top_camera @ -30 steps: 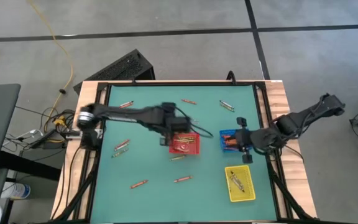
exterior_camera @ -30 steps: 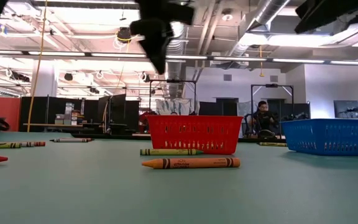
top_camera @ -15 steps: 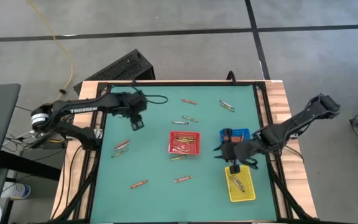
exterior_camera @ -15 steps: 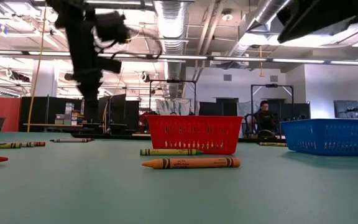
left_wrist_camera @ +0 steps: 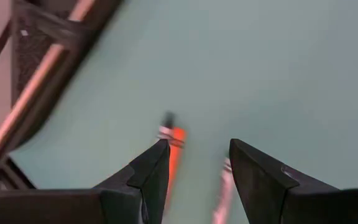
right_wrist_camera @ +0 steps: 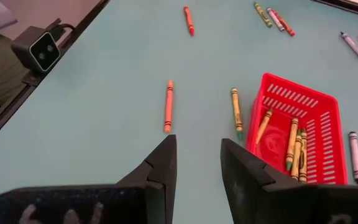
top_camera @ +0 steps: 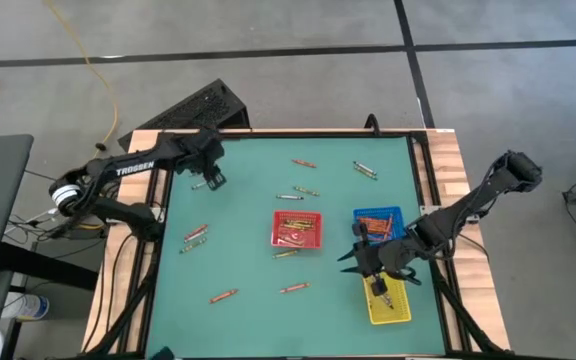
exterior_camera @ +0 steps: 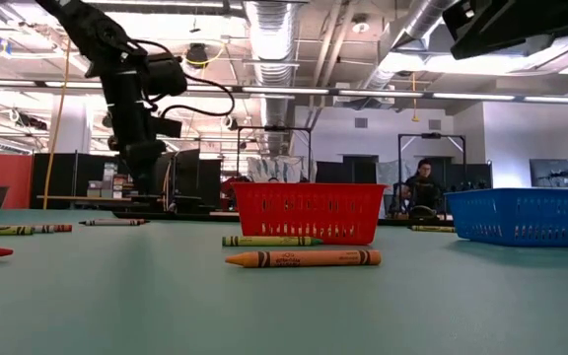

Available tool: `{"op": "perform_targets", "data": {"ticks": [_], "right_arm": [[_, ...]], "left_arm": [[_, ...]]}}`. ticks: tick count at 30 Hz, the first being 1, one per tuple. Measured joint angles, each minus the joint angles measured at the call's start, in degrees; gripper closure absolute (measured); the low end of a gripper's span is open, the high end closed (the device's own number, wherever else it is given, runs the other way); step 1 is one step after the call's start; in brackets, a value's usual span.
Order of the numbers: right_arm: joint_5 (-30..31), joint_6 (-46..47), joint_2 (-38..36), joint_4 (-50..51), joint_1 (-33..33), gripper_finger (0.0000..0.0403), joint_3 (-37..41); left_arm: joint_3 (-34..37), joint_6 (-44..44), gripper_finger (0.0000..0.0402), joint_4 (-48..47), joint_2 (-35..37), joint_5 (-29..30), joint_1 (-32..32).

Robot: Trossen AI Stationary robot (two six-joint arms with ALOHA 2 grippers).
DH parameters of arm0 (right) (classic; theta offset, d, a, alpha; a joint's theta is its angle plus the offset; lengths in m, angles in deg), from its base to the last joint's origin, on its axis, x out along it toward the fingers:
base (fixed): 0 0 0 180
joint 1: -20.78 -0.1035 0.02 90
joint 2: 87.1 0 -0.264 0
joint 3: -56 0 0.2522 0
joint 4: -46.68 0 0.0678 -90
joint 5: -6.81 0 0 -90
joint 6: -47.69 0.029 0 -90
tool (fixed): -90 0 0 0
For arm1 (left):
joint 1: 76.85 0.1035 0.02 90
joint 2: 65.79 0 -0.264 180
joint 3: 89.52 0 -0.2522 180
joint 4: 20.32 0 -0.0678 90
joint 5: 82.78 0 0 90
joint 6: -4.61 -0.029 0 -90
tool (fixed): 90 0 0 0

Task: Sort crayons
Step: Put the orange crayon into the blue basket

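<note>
High view: three trays (top_camera: 297, 229), at least ten loose crayons (top_camera: 293, 288); left fingers (left_wrist_camera: 151, 167) and right fingers (right_wrist_camera: 160, 163) released, empty.

left claw (top_camera: 214, 179): far-left corner | right claw (top_camera: 360, 257): beside yellow tray (top_camera: 388, 303)

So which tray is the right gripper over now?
The yellow tray, nearest the table's front right corner. The right gripper hangs at its far-left edge, open and empty; the blue tray and red tray lie beyond it.
</note>
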Motion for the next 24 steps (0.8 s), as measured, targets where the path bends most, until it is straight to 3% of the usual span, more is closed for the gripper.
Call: {"op": "perform_targets", "data": {"ticks": [11,24], "right_arm": [[0.0,0.2,0.0,0.2,0.7,0.0285,0.0],[0.0,0.7,0.0,0.2,0.7,0.0285,0.0]], "left_arm": [[0.0,8.2,0.0244,2.2,0.0,-11.7,14.0],[-0.1,5.6,0.0245,1.1,-11.3,-13.6,12.1]]}}
